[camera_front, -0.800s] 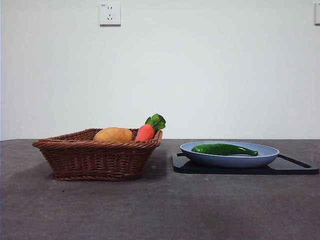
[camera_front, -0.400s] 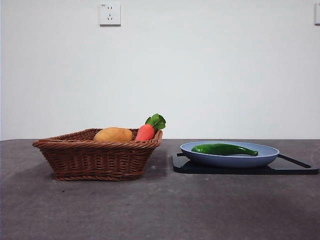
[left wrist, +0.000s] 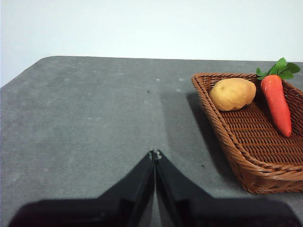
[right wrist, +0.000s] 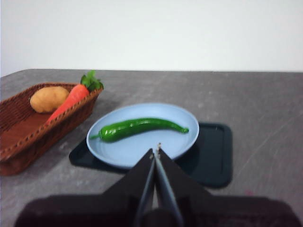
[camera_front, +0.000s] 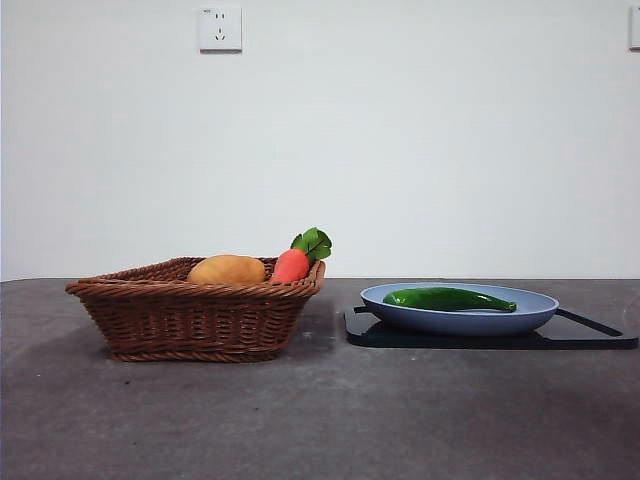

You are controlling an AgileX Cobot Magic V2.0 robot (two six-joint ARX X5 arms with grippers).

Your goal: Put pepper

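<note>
The dark-green pepper (camera_front: 448, 298) lies on a light-blue plate (camera_front: 395, 312), which rests on a black tray (camera_front: 600, 338) at the right of the table. The right wrist view shows the pepper (right wrist: 139, 127) across the middle of the plate (right wrist: 137, 151). My right gripper (right wrist: 156, 150) is shut and empty, held back from the plate's near rim. My left gripper (left wrist: 155, 153) is shut and empty over bare table, beside the wicker basket (left wrist: 246, 156). Neither gripper shows in the front view.
The brown wicker basket (camera_front: 190, 318) at the left holds a potato (camera_front: 227, 269) and a red-orange carrot with green leaves (camera_front: 293, 263). The table top is dark grey. A white wall with a socket (camera_front: 220, 28) stands behind.
</note>
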